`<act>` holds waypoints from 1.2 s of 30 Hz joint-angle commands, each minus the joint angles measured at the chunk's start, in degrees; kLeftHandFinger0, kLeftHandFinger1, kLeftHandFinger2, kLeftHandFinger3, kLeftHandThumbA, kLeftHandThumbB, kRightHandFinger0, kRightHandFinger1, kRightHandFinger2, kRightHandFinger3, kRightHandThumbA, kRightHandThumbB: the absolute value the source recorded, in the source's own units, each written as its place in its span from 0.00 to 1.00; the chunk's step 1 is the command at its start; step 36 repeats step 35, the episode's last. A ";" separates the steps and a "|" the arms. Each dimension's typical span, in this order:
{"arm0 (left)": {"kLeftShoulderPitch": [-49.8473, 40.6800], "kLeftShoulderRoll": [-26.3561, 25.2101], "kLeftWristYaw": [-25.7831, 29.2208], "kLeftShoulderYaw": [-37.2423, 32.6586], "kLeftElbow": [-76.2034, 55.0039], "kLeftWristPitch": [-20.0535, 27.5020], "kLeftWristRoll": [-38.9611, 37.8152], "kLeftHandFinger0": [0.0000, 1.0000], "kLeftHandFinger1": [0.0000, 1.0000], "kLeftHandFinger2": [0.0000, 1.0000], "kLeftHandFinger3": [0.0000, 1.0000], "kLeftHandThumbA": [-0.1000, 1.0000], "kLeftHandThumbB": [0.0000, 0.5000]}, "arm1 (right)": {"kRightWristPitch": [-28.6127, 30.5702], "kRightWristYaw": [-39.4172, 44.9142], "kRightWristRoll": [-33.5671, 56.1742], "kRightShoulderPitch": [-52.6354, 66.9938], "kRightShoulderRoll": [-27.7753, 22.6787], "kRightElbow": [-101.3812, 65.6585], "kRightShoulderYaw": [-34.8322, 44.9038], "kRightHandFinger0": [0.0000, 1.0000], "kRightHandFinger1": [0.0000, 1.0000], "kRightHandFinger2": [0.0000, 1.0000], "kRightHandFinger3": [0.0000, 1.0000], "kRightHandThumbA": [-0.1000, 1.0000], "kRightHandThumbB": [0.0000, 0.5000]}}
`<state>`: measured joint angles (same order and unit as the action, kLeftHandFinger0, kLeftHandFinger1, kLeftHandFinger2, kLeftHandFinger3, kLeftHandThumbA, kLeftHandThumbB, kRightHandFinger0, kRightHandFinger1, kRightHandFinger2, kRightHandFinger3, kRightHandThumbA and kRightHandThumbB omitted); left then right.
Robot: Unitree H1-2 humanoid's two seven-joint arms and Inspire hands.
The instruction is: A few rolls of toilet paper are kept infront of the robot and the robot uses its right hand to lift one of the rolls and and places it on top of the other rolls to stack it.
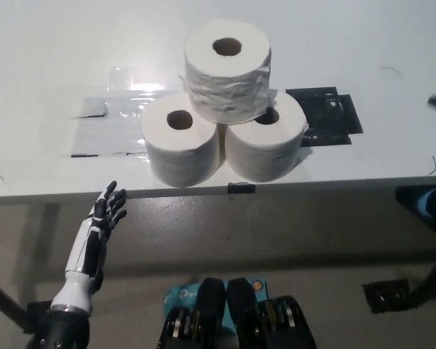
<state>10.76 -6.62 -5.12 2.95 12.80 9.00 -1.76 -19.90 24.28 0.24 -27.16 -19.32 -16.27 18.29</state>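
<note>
Three toilet paper rolls stand as a small pyramid near the front edge of the white counter [43,58], roughly at its middle. The top roll [227,69] sits upright, hollow core facing up, resting across the two below it. The lower left roll [182,147] and the lower right roll [267,144] stand upright side by side, touching each other, both just behind the counter's front edge. A loose flap of paper shows at the top roll's right side.

Under and behind the rolls, a grey tape patch [105,131] covers the counter to the left of the stack, and a black patch [327,115] lies just to its right, partly hidden by the lower right roll. A small dark tab [240,188] marks the front edge below the stack.

The left hand [105,213] hangs below the counter's front edge, off to the left, empty with fingers spread apart. The right hand is out of sight except for a dark fingertip at the right edge of the view.
</note>
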 commanded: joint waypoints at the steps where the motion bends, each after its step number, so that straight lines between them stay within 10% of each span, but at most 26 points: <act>1: -2.13 -0.56 -0.87 0.21 -5.17 1.85 -1.59 1.00 1.00 1.00 1.00 1.00 0.35 | 8.42 -7.59 13.85 15.86 15.63 -28.67 -2.38 1.00 1.00 1.00 1.00 1.00 0.81; 20: -10.39 -1.74 -1.42 -1.15 -8.19 2.35 0.40 1.00 1.00 1.00 1.00 1.00 0.26 | 32.95 -10.16 -2.42 22.74 20.58 16.93 -11.20 1.00 1.00 1.00 1.00 1.00 0.49; 36: -11.02 -2.26 -1.64 -1.70 -9.26 2.21 0.07 1.00 1.00 1.00 1.00 1.00 0.34 | 37.20 -13.63 -5.44 23.52 18.44 27.06 -13.31 1.00 1.00 1.00 1.00 1.00 0.39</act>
